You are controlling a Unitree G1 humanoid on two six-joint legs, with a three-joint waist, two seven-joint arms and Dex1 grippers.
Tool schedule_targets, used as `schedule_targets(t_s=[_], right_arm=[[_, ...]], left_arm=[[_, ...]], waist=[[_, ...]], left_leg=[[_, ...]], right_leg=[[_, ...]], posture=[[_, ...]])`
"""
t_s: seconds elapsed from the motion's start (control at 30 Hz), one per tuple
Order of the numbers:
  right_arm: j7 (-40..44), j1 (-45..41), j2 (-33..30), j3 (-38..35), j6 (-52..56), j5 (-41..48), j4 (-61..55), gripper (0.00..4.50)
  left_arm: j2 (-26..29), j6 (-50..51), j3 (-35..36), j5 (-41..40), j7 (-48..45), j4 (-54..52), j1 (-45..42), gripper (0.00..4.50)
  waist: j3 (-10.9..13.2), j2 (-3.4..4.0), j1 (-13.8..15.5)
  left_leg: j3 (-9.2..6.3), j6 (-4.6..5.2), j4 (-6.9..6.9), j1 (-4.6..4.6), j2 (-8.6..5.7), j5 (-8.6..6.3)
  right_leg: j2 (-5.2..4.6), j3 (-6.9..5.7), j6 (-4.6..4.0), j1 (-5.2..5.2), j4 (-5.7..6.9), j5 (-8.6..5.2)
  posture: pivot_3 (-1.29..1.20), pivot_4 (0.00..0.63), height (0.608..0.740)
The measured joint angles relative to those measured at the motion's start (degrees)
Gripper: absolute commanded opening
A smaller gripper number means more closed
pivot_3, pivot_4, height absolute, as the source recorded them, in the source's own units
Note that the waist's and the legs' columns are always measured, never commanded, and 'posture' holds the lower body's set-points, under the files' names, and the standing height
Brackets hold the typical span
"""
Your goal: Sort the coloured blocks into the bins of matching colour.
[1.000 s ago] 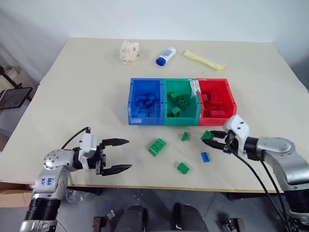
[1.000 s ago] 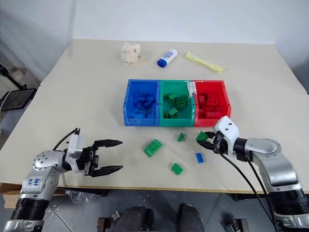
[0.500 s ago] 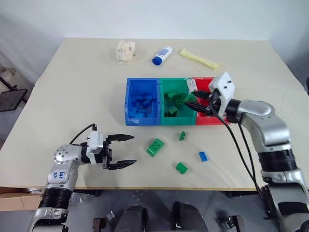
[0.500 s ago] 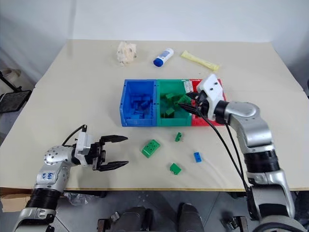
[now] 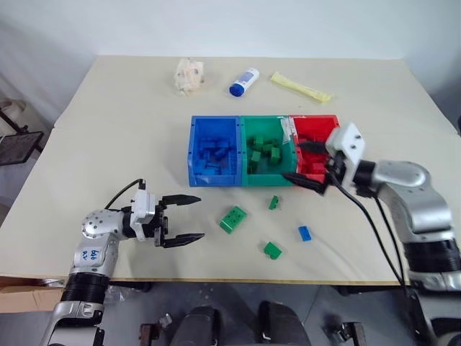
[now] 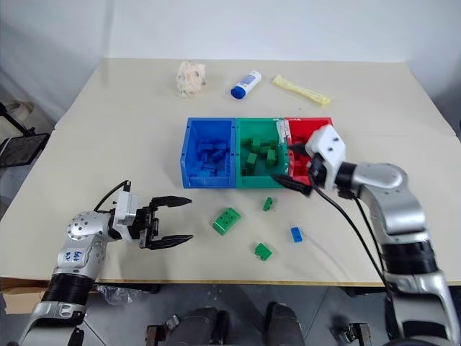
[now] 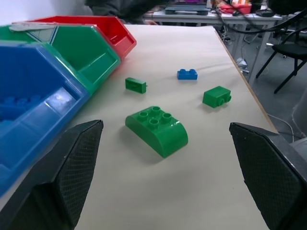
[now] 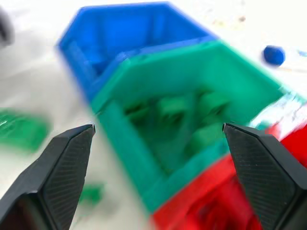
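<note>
On the beige tabletop (image 5: 130, 130) sit three joined open-topped plastic bins in a row, long axis running left-right: blue bin (image 5: 214, 151), green bin (image 5: 265, 151), red bin (image 5: 314, 140), each holding bricks of its own colour. In front of the bins, four loose studded plastic bricks lie apart from each other: a larger rounded green brick (image 5: 233, 218), long axis skewed diagonally; a small green brick (image 5: 274, 203) close to the green bin's front wall; another green brick (image 5: 272, 250) nearest the table's front edge; a small blue brick (image 5: 305, 233), right of the others.

Right gripper (image 5: 308, 163) hovers at the front right corner of the green bin, over the green/red divide, black fingers spread wide, nothing between them, pointing toward the bins. Left gripper (image 5: 186, 218) sits low over the table, left of the rounded green brick, fingers wide apart and empty, aimed rightward at it but not touching; in the left wrist view that brick (image 7: 156, 129) lies between the two fingers (image 7: 72, 167), further out.

At the far side lie a crumpled paper wad (image 5: 190, 74), a white-and-blue bottle (image 5: 244, 81) on its side and a yellow packet (image 5: 301, 87). White wall behind.
</note>
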Motion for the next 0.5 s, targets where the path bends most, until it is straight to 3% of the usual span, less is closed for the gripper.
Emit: schedule_targets(t_s=[0.1,0.3,0.5], right_arm=[[3.94,11.41,-5.89,-6.33,1.18,2.06,-4.24,4.47],[8.08,28.08,-11.25,-17.75,1.9,3.06,-9.15,4.47],[9.03,31.73,-12.39,-21.59,2.95,3.73,-12.66,4.47]], left_arm=[[0.55,-0.68,0.32,0.1,-1.3,2.65,-0.16,4.5],[0.39,-2.21,0.07,0.31,-3.2,5.92,-2.07,4.5],[0.35,-2.51,-0.03,0.38,-4.19,6.66,-2.49,4.5]], waist=[[0.0,-0.01,0.34],[0.02,-0.05,0.2],[0.03,-0.06,0.18]], left_leg=[[0.09,0.0,0.01,0.02,0.02,0.0],[0.24,0.04,0.01,0.26,0.09,0.02],[0.21,0.01,0.01,0.29,0.17,0.0]], right_leg=[[0.01,0.01,0.01,0.03,-0.02,0.0],[0.01,0.05,0.03,0.23,-0.09,0.01],[-0.07,0.13,0.02,0.27,-0.18,0.01]], posture=[[0.0,0.15,0.74],[0.0,0.15,0.74],[0.0,0.15,0.74]])
